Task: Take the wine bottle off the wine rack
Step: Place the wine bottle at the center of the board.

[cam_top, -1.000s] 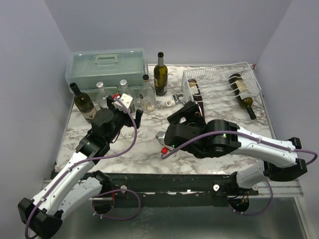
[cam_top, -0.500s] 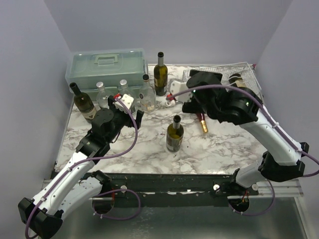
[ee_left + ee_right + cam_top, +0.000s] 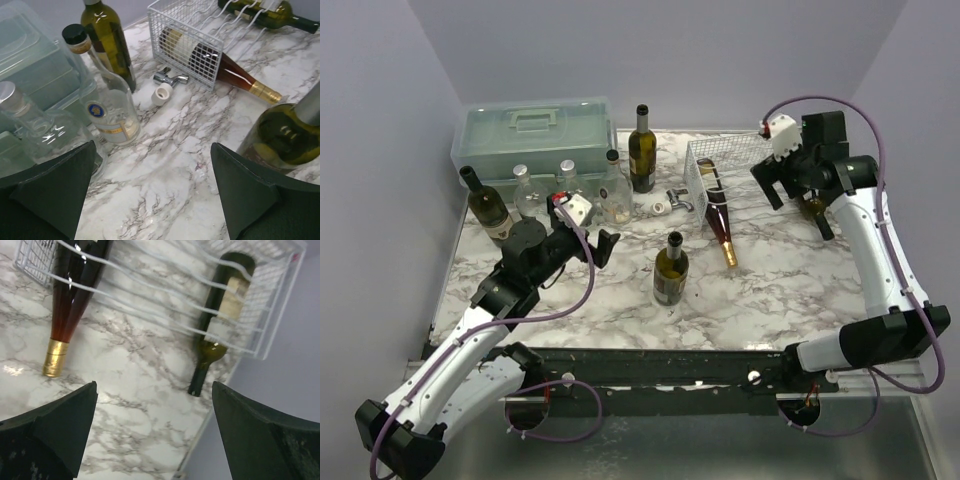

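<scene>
Change over the last second: the right arm moved away from over the middle of the white marbled counter (image 3: 770, 295), where an upright dark green glass bottle (image 3: 671, 270) stood free, toward the near edge. One bottle judged off. The arm then swung to the far right corner.

The right gripper (image 3: 772, 183) hung above the white wire-mesh wine rack (image 3: 740, 160), jaws spread wide, holding nothing.

The rack held two bottles lying in its cradles:
- dark red glass bottle with gold foil neck (image 3: 72, 300), left cradle;
- olive-green glass wine bottle (image 3: 220, 325), right cradle, neck poking out the near side, close to the counter's right edge.

In the wrist view the olive-green bottle lay below the open fingers, nearer the right one, not touched. Judged the next pick.

The left gripper (image 3: 155, 195) was wide open and empty, over the counter's left side.
</scene>
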### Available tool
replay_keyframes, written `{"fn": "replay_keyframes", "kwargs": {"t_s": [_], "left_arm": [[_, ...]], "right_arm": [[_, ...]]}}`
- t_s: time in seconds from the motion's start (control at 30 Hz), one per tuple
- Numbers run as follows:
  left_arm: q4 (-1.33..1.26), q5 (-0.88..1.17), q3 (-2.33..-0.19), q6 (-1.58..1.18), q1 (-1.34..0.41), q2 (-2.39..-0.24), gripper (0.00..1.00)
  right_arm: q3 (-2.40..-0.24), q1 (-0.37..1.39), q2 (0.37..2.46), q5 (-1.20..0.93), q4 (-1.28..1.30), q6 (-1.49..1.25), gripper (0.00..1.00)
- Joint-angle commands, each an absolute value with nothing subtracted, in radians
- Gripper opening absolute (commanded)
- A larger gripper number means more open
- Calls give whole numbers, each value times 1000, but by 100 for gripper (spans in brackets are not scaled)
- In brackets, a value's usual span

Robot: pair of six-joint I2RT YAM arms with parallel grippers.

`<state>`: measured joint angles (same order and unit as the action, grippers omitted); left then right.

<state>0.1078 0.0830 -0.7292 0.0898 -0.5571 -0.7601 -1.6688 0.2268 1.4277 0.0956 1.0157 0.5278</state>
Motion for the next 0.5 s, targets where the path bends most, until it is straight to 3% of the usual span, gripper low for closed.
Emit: {"fn": "replay_keyframes", "kwargs": {"t_s": [0.0,0.3,0.47], "left_arm": [[92,269,-750,22,-552,-731,99],[-38,686,-642,-19,-554,-670,99],[-193,685,-519,-12,-590,-628,99]], "right_arm": [[-1506,89,1348,-282,863,365,99],[-1066,43,1184,-537,544,210,100],[-970,31,1146,-591,436,132,100]]}}
